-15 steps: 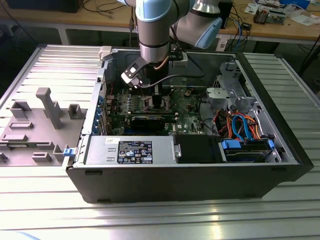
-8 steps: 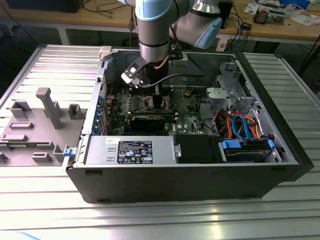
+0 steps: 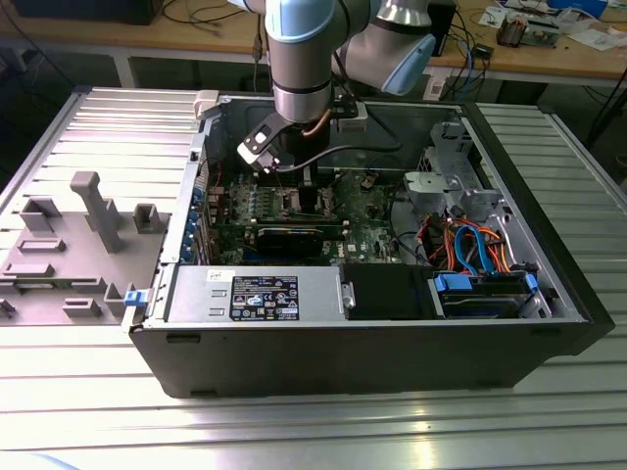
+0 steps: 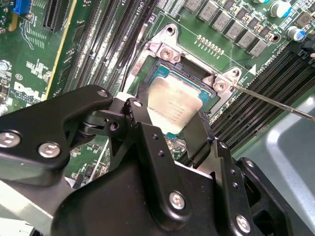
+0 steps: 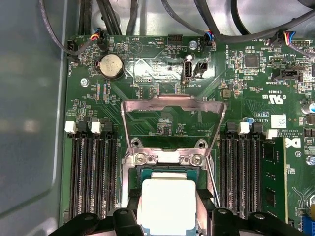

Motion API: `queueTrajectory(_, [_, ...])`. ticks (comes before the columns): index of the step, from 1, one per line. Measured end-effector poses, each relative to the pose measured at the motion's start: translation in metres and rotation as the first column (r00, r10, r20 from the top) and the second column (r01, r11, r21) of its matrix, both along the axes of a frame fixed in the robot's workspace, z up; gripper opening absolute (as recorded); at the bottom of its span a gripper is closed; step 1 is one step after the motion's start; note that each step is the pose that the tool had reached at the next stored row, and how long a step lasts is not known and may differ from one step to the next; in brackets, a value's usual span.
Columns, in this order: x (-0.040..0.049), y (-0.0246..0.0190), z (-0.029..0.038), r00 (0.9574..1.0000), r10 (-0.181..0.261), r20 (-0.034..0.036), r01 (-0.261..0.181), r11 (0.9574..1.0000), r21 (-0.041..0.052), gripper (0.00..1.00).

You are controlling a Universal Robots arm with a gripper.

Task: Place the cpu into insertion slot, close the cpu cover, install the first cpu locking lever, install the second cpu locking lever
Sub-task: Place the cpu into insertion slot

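Risk: if the cpu (image 5: 167,206) goes down tilted or off its notches in the insertion slot (image 4: 193,74), pins bend. I can't tell from either wrist view whether it's fully seated, and a finger dragging on release could lift one edge. Claw (image 4: 170,115) is closed on the cpu, fingers (image 4: 140,115) vs. two opposite edges, chip directly btwn them over the slot. The cpu cover (image 5: 172,104) stands open just beyond the slot, and the lever rod (image 4: 275,101) runs near the claw's side, a snag hazard imo.
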State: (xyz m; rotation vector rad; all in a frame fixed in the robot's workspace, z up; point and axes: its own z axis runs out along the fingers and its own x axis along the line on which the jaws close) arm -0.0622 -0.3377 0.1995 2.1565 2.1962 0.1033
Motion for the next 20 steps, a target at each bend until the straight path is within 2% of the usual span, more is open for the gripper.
queueTrajectory(5, [0.0000, 0.0000, -0.0001, 1.0000, 0.000, 0.0002, 0.000, 1.0000, -0.0004, 0.53])
queueTrajectory(7, [0.0001, 0.0001, -0.0003, 1.0000, 0.000, 0.0006, 0.000, 1.0000, 0.0001, 0.54])
queueTrajectory(8, [0.0001, 0.0001, -0.0002, 1.0000, 0.000, 0.0003, 0.000, 1.0000, -0.0002, 0.60])
queueTrajectory(13, [0.0000, 0.0000, 0.0004, 1.0000, 0.000, 0.0000, 0.000, 1.0000, -0.0010, 0.60])
queueTrajectory(15, [0.0000, 0.0000, 0.0023, 1.0000, 0.000, 0.0001, 0.000, 1.0000, -0.0008, 0.60])
queueTrajectory(20, [0.0000, 0.0000, 0.0117, 1.0000, 0.000, -0.0020, 0.000, 1.0000, -0.0006, 0.60])
